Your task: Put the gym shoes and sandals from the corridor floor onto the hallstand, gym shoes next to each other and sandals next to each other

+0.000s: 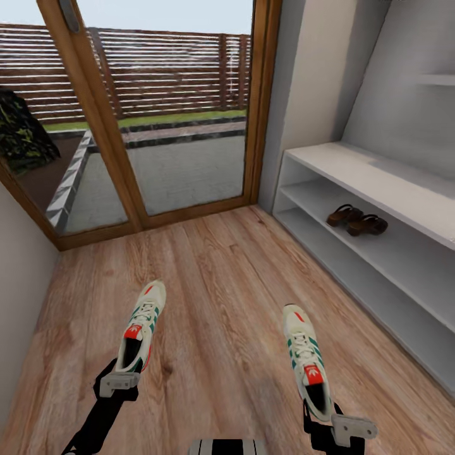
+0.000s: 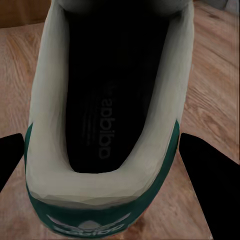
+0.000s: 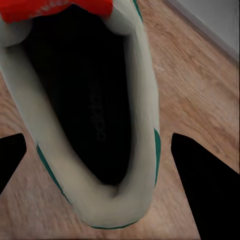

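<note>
Two white gym shoes with green stripes point toward the glass door, apart from each other over the corridor floor (image 1: 221, 284). My left gripper (image 1: 120, 380) grips the heel of the left gym shoe (image 1: 143, 325); in the left wrist view its fingers (image 2: 205, 185) press both sides of that shoe (image 2: 107, 100). My right gripper (image 1: 332, 422) holds the heel of the right gym shoe (image 1: 305, 357), with dark fingers (image 3: 200, 185) flanking the shoe (image 3: 90, 115). Both brown sandals (image 1: 344, 215) (image 1: 368, 225) sit side by side on the middle tier of the hallstand (image 1: 379, 177).
The hallstand runs along the right wall, with bare shelf room around the sandals and on the lower tier (image 1: 379, 297). A wood-framed glass door (image 1: 177, 126) closes the corridor ahead. A plain wall (image 1: 19, 303) bounds the left side.
</note>
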